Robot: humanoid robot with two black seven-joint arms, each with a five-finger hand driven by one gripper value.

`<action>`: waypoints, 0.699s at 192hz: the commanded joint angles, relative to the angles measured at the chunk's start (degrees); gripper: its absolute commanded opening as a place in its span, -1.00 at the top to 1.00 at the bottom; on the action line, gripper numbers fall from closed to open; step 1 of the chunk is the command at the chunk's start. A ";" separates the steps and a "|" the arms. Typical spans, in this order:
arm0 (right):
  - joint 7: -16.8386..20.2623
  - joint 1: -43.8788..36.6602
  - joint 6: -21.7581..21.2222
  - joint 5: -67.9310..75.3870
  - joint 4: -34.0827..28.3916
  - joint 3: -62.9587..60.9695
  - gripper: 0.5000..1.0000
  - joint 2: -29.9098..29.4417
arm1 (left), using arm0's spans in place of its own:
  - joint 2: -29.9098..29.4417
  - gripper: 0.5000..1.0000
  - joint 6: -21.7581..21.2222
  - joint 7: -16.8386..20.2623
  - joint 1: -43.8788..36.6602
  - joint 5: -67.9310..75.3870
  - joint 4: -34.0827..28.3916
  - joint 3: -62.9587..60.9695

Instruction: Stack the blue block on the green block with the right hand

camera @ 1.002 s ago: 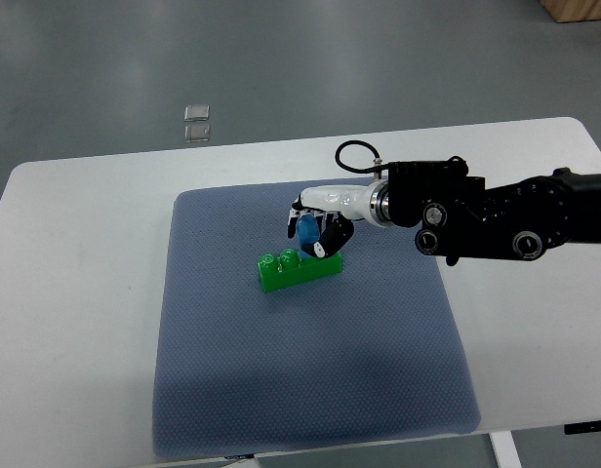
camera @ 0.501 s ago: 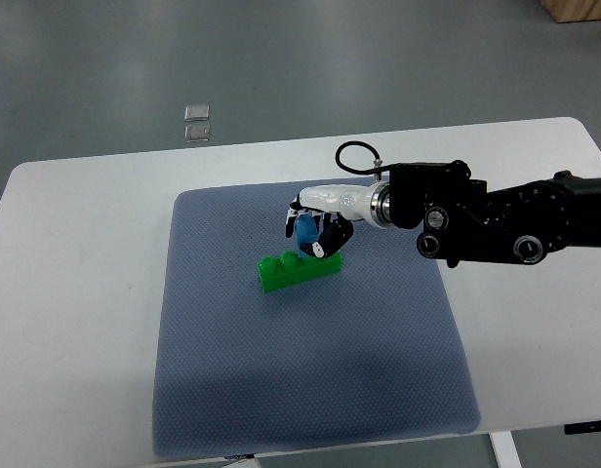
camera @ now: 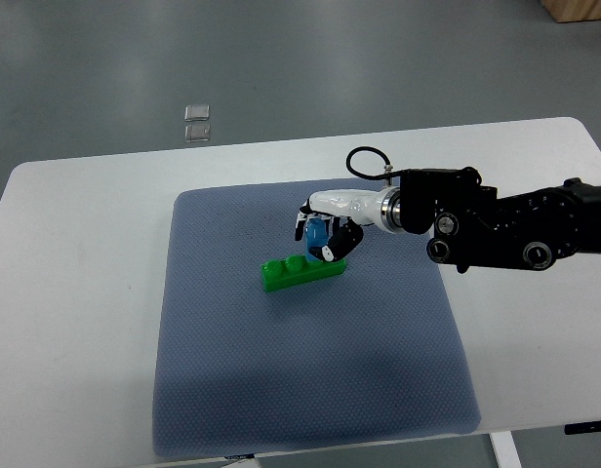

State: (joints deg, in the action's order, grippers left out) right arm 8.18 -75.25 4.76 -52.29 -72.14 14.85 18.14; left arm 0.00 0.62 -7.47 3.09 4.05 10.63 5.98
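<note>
A long green block (camera: 293,272) lies on the blue-grey mat (camera: 300,370), tilted so its right end points up and right. My right hand (camera: 321,234) reaches in from the right and is shut on a small blue block (camera: 314,232). The blue block hangs just over the right end of the green one; whether they touch I cannot tell, since the fingers (camera: 332,250) cover the joint. The left hand is out of view.
The mat sits on a white table (camera: 76,292). The black forearm (camera: 505,229) stretches across the right side of the table. Two small clear squares (camera: 196,121) lie on the grey floor beyond the table's far edge.
My right hand with the blue block has shifted slightly right and down toward the green block's right end. The green block has moved a little with it.
</note>
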 commanded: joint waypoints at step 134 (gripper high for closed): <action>-1.06 1.25 2.00 -0.27 -0.81 -2.10 0.71 0.76 | 0.00 -1.00 0.00 0.00 -0.02 0.08 0.00 -0.09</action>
State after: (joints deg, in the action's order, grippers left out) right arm 7.47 -74.16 6.33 -52.51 -72.83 12.89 18.87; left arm 0.00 0.62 -7.47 3.08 4.05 10.63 5.91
